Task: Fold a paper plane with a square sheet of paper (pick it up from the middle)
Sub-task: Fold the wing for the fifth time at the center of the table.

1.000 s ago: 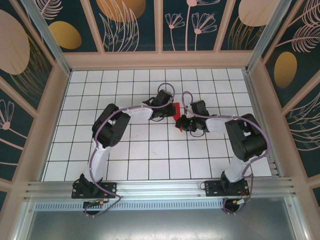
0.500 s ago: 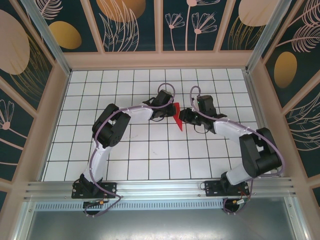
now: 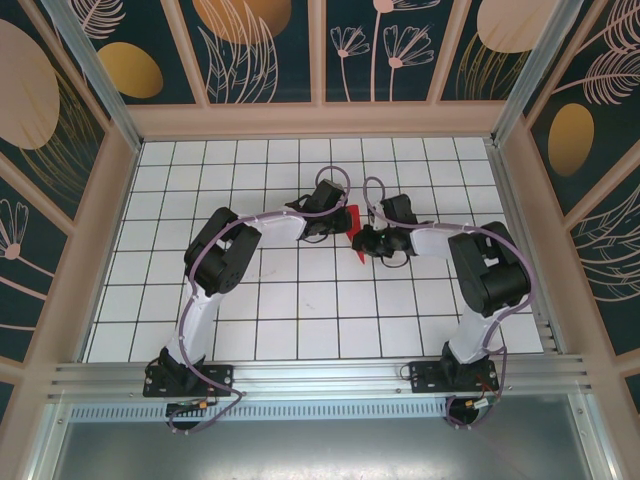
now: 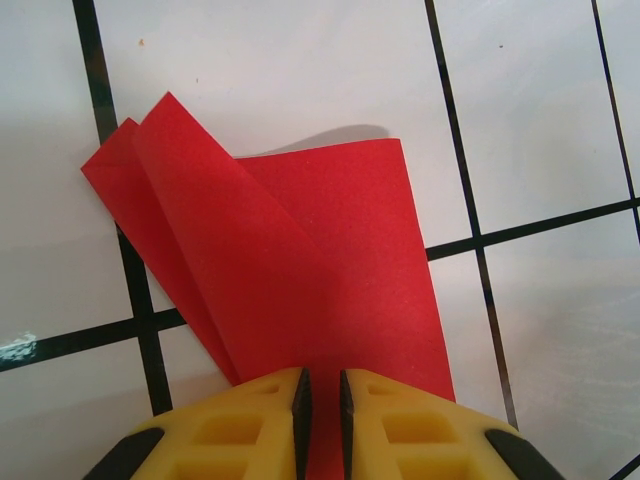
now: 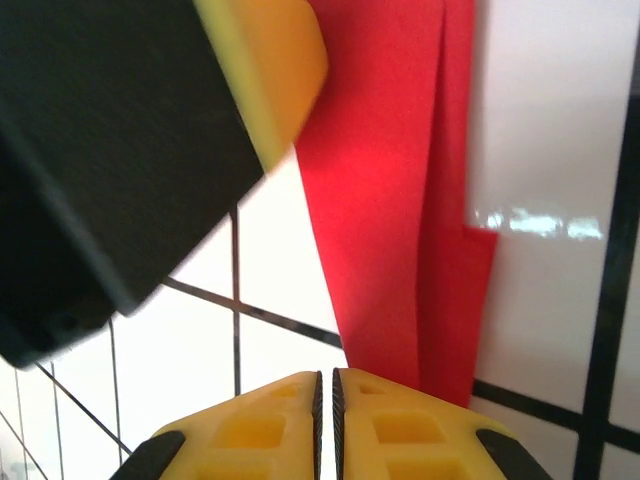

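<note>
Top external view: folded red paper (image 3: 349, 222) lies on the tiled bench (image 3: 280, 300), toward the back, between left claw (image 3: 336, 217) and right claw (image 3: 363, 241). Left claw is part open over one edge of the paper, probably to pin it while the other arm works a crease. Right claw's jaws are part shut with nothing seen between them, tips at the paper's edge; judged set to press along a fold.

Left wrist view adds: two overlapping layers, one flap raised and casting a shadow, red showing in the slit between the fingers (image 4: 250, 425).

Right wrist view adds: a long straight crease.
</note>
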Motion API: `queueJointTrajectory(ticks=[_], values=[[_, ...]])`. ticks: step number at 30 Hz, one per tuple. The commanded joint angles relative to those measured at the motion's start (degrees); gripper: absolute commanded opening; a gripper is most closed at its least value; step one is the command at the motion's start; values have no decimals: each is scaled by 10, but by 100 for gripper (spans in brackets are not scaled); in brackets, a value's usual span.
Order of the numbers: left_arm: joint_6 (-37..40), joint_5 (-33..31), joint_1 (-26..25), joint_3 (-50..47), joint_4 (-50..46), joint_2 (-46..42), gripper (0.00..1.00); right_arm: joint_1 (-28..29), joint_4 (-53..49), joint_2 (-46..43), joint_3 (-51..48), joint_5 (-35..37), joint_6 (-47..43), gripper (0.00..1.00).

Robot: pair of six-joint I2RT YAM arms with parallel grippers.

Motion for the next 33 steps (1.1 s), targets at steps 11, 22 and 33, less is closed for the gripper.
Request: queueJointTrajectory(ticks=[11,22,33], values=[[9,-14,2,-11,-47,12,21,-4,-93,-127,-80,-3,-11,18],[5,-7,2,-13,-43,11,21,-7,25,-34,-1,-2,14,16],[14,-10,4,-10,-32,1,22,-13,-25,32,-25,10,-16,16]])
